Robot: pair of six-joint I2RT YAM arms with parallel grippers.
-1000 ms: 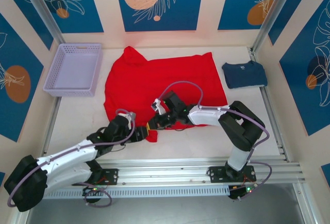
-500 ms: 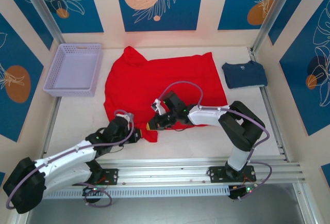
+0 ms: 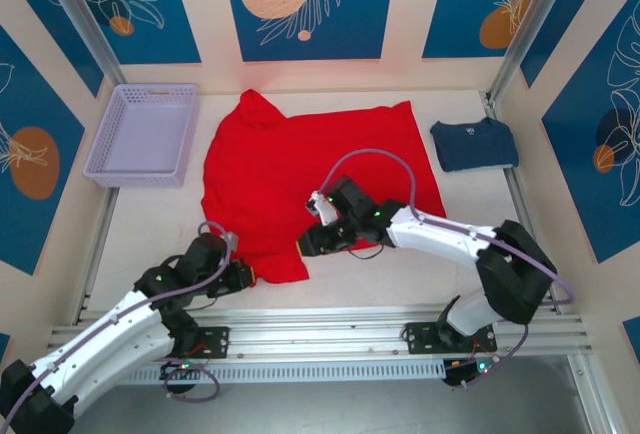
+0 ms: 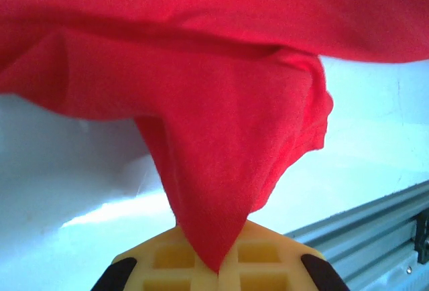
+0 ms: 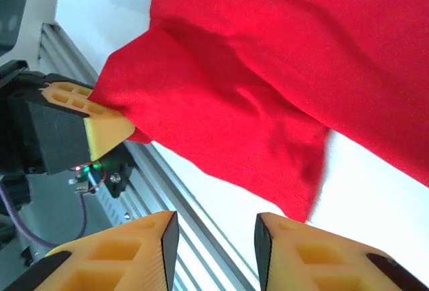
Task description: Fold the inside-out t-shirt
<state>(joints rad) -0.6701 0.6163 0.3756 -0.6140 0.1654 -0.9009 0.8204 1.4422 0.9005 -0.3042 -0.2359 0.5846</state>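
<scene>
we are early in the fold. the bright red, soft cloth short-sleeved t-shirt (image 3: 300, 154) lies spread almost flat on the white surface (image 3: 150, 224), just right of the lavender plastic basket (image 3: 135, 180). its near corner is drawn toward us. the left pincer (image 3: 246, 276) is clamped on that corner, nearer to us than the basket. the right pincer (image 3: 306, 245) hangs over the near edge, further right of the basket, jaws apart and gripping nothing.

we judge the next move needs the right pincer to take a second hold on that edge, so both can carry it over. open room lies across the cloth, level with the basket. the small navy blue t-shirt (image 3: 475, 144), well right of the basket, and the grey metal rail (image 3: 400, 326), nearer to us, hem things in.
</scene>
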